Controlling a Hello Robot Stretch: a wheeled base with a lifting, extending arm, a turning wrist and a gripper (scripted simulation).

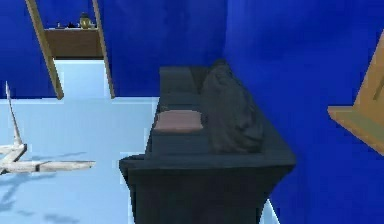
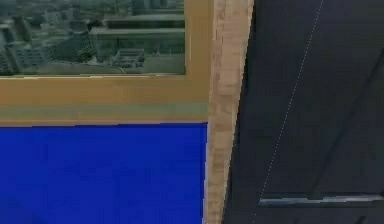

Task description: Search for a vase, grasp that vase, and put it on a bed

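Nearest, on the arm side view, a broad wooden frame [image 2: 110,98] sits flat against a bright blue wall [image 2: 100,175]. It encloses a grey scene of city buildings [image 2: 95,35], probably a hung picture, though it could be a window. To the frame's right stands a dark, flat panel [image 2: 310,110], close enough to suggest the robot is passing tight along this wall. In the forward view, a dark blue-grey sofa [image 1: 200,170] stands end-on, its back pushed against the blue wall [image 1: 290,50] so that the pale floor [image 1: 80,120] to its left is free for driving. A dusky pink cushion [image 1: 180,121] lies flat on the seat, and a large dark cushion [image 1: 235,115] leans upright against the backrest. On the forward view's left, a pale object with thin limbs [image 1: 55,166] lies low on the floor. At the right edge a slanted wooden piece [image 1: 362,115] juts in. Farthest off, a wooden surface [image 1: 75,42] stands beyond a wood-framed doorway, with small dark things [image 1: 83,19] on it, too small to name. Where the vase is cannot be told from here, nor where a bed lies, so the step in hand is judged to be the search. The far surface seems the likeliest place to check next. How the jaws stand cannot be told.
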